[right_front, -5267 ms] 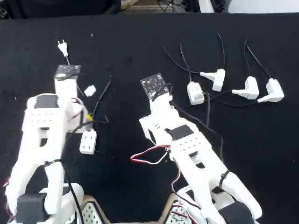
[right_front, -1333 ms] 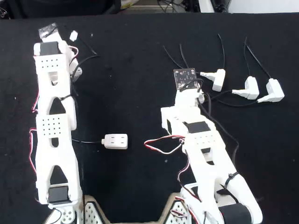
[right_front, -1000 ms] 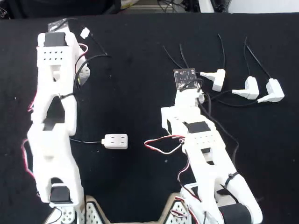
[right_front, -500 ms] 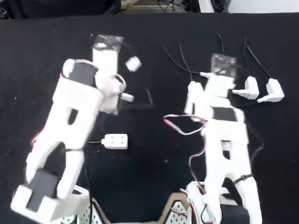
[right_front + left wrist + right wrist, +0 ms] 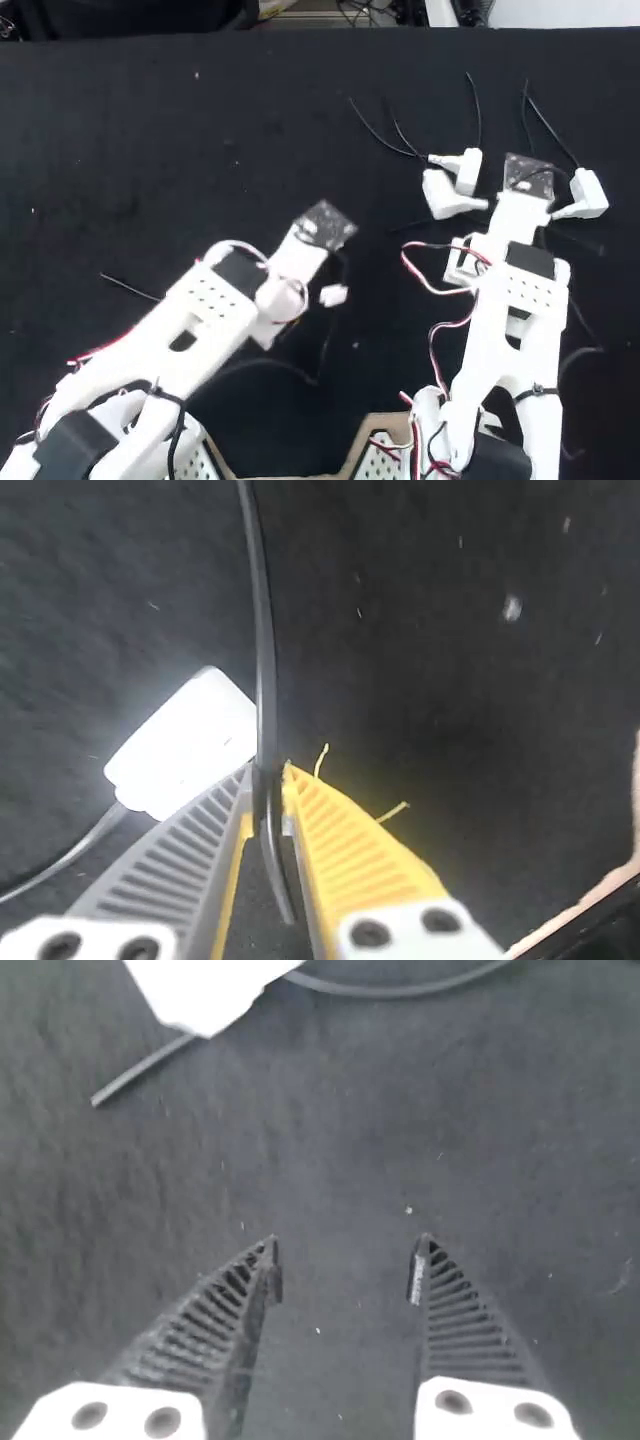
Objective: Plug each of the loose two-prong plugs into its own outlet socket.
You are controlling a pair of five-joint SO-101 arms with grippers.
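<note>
Left gripper (image 5: 268,792) clamped on black cable (image 5: 262,630), not plug (image 5: 333,295); right gripper (image 5: 342,1260) fingers apart, 2 o'clock. Best regrip plug body before insertion.

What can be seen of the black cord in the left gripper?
The black cord is thin, smooth and rubbery-looking. The left gripper is shut on it, pinching it between a grey and a yellow finger. From there it runs on in a gentle curve over the dark cloth, and its other part passes back between the fingers. A white outlet socket sits close beside it; whether they join cannot be told.
</note>
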